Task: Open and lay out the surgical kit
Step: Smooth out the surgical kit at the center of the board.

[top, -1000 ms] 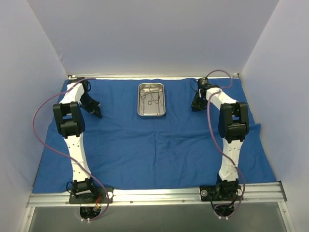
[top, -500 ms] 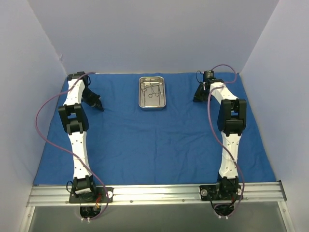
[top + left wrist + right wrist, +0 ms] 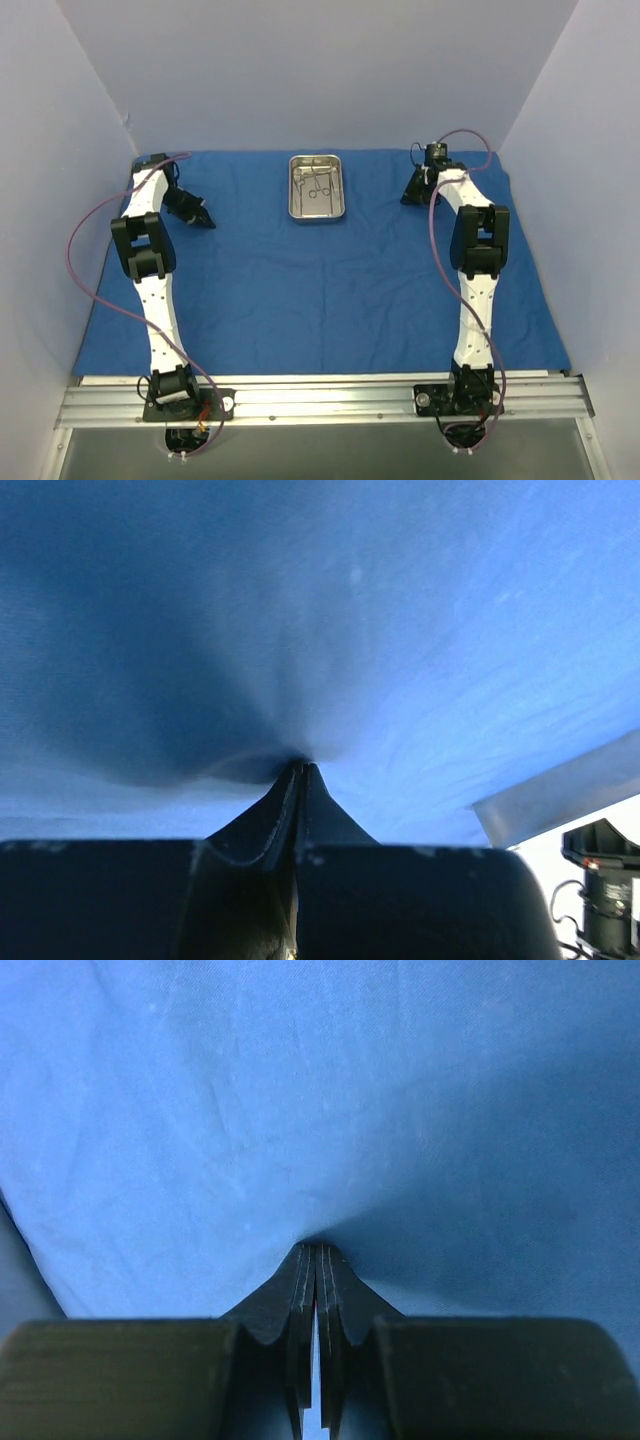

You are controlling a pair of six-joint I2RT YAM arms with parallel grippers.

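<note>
The deep-blue drape (image 3: pixel 320 270) lies spread flat over the table. The shiny steel tray (image 3: pixel 316 187) stands on it at the back centre with the thin silver ring-handled instruments (image 3: pixel 317 183) inside. My left gripper (image 3: pixel 207 220) is at the back left, shut on a pinch of the drape (image 3: pixel 300 680), which puckers at the fingertips. My right gripper (image 3: pixel 408 197) is at the back right, shut on the drape (image 3: pixel 320 1140) in the same way. Cloth fills both wrist views.
White walls enclose the table on the left, back and right. The metal rail (image 3: pixel 320 400) with both arm bases runs along the near edge. A pale edge and a dark fixture (image 3: pixel 605 880) show at the lower right of the left wrist view.
Both grippers have moved toward the back wall, pulling the drape with them. The drape's far edge and the tray have shifted back, and the near edge has drawn away from the rail.
</note>
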